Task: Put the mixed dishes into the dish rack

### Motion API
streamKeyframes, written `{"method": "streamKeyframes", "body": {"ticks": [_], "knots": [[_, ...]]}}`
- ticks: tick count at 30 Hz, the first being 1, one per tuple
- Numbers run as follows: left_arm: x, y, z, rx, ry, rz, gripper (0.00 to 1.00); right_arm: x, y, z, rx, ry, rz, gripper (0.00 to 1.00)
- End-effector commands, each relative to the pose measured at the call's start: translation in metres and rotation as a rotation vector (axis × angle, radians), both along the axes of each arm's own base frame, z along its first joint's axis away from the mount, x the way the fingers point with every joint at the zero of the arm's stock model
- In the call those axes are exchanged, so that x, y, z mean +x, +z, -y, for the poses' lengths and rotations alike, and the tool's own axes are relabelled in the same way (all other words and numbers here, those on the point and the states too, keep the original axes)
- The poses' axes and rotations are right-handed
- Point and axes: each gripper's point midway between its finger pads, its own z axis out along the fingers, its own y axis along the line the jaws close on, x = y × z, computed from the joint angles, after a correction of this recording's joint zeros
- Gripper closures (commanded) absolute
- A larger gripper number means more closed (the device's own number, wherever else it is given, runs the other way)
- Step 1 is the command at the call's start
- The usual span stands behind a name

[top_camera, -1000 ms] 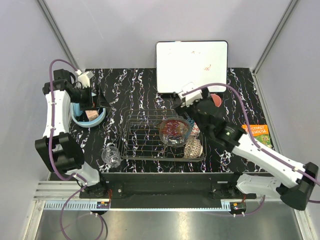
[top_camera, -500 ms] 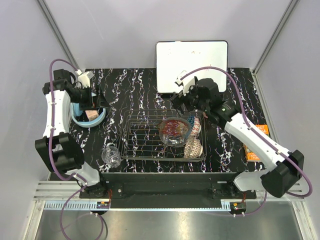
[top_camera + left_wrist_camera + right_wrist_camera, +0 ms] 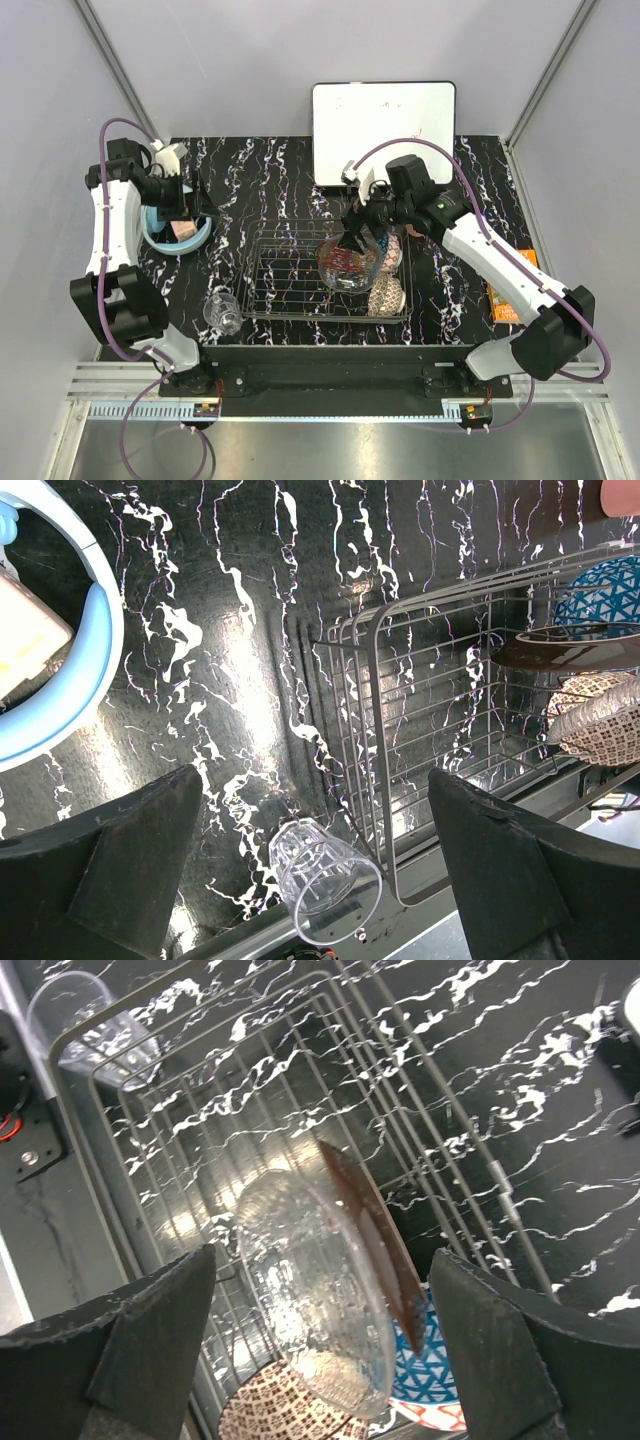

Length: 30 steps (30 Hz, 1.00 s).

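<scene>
With left fingers (image 3: 110, 865) and right fingers (image 3: 150, 1340) open and empty, a right-arm nudge could topple the clear glass bowl (image 3: 310, 1290), seemingly just propped in the dish rack (image 3: 285, 280).

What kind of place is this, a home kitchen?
Probably a robot test cell, not a kitchen: plain grey panel walls, two white robot arms at a black white-veined tabletop, a chrome wire dish rack.
</scene>
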Motion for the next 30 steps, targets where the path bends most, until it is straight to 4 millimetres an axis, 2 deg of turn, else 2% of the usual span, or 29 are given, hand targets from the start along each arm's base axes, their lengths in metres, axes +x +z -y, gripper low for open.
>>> {"method": "streamKeyframes", "body": {"ticks": [1, 10, 17, 20, 24, 27, 28, 30], "knots": [[0.005, 0.016, -0.006, 0.043, 0.000, 0.079, 0.01, -0.008, 0.005, 0.001, 0.016, 0.019, -0.014, 0.09], [0.004, 0.025, -0.004, 0.036, -0.003, 0.108, 0.01, 0.010, -0.019, 0.008, -0.066, -0.037, -0.010, 0.15], [0.004, 0.026, -0.003, 0.035, -0.006, 0.108, 0.01, 0.018, -0.035, 0.007, -0.102, -0.060, -0.032, 0.21], [0.004, 0.024, -0.004, 0.037, -0.005, 0.104, 0.01, 0.019, -0.038, 0.007, -0.103, -0.066, -0.047, 0.27], [0.005, 0.022, -0.007, 0.049, 0.000, 0.099, 0.01, 0.014, -0.045, 0.006, -0.102, -0.053, -0.072, 0.41], [0.005, 0.021, -0.007, 0.054, 0.002, 0.096, 0.01, 0.012, -0.045, 0.007, -0.100, -0.057, -0.078, 0.46], [0.005, 0.021, -0.008, 0.057, 0.002, 0.097, 0.01, 0.011, -0.047, 0.007, -0.101, -0.055, -0.079, 0.52], [0.005, 0.021, -0.007, 0.058, 0.002, 0.096, 0.01, 0.010, -0.045, 0.007, -0.098, -0.055, -0.077, 0.56]]}}
